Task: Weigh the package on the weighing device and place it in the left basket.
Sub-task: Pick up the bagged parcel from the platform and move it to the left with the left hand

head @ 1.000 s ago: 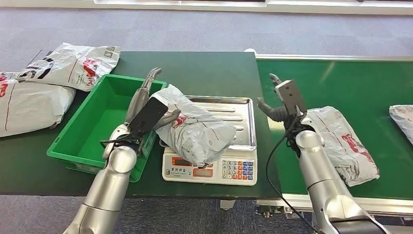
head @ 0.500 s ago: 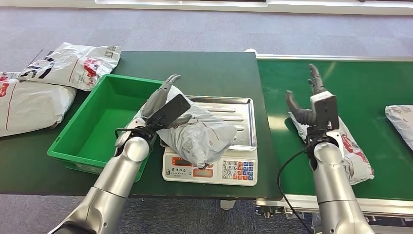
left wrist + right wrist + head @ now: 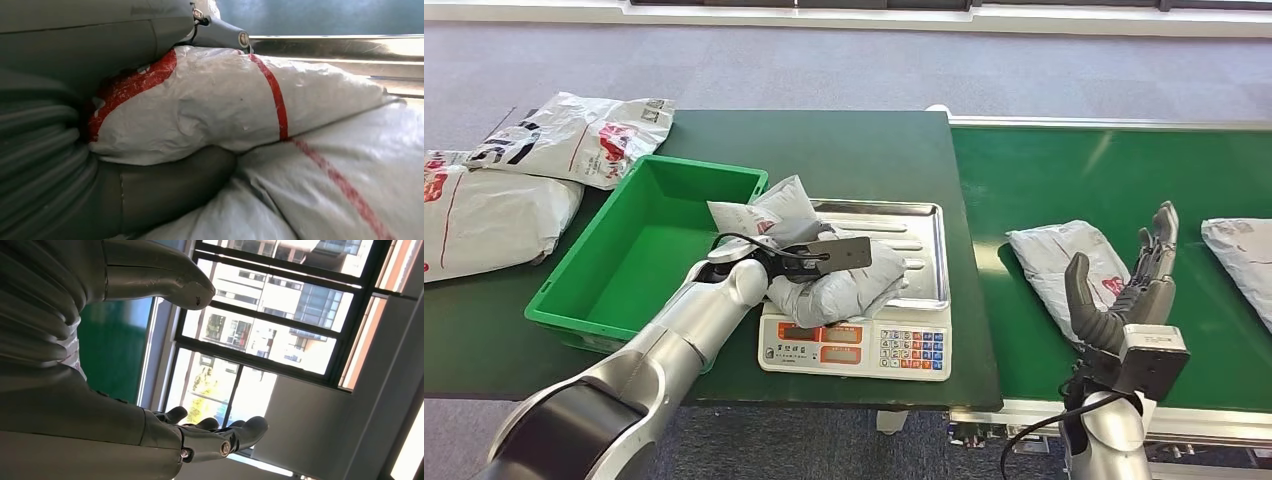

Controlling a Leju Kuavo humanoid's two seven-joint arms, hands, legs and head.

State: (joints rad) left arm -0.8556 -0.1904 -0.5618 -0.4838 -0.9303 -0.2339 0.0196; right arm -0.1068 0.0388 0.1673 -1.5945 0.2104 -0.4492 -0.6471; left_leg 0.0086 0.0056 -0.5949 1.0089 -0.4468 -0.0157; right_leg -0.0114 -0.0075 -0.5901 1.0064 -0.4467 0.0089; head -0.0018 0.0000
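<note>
Package: the grey-white mailer (image 3: 834,285) lies on the steel pan of the weighing device (image 3: 924,235), bulging over the pan's near-left corner toward the basket.
Left hand: the left hand (image 3: 809,258) lies over the top of the package; in the left wrist view its thumb (image 3: 165,190) is dug under a fold of the bag (image 3: 230,110) with fingers across the top — clamped on it.
Right hand: the right hand (image 3: 1139,295) is raised at the near edge of the green belt, fingers spread, holding nothing; a second mailer (image 3: 1064,262) lies on the belt just beyond it.
Basket: the green basket (image 3: 584,265) stands just left of the weighing device on the dark counter (image 3: 854,150), a white flap of the package (image 3: 739,215) overhanging its rim.
Step in hand: by my reading, the weighing is under way or done and the lift toward the basket is next.
Doing it well: keep the pinch deep in the fold — thin film slips; lift enough to clear the pan lip and basket wall, travel left, release low over the basket floor.
Risk: dragging could shove the weighing device sideways.
Also there: two more mailers (image 3: 574,135) lie on the counter's far left.
</note>
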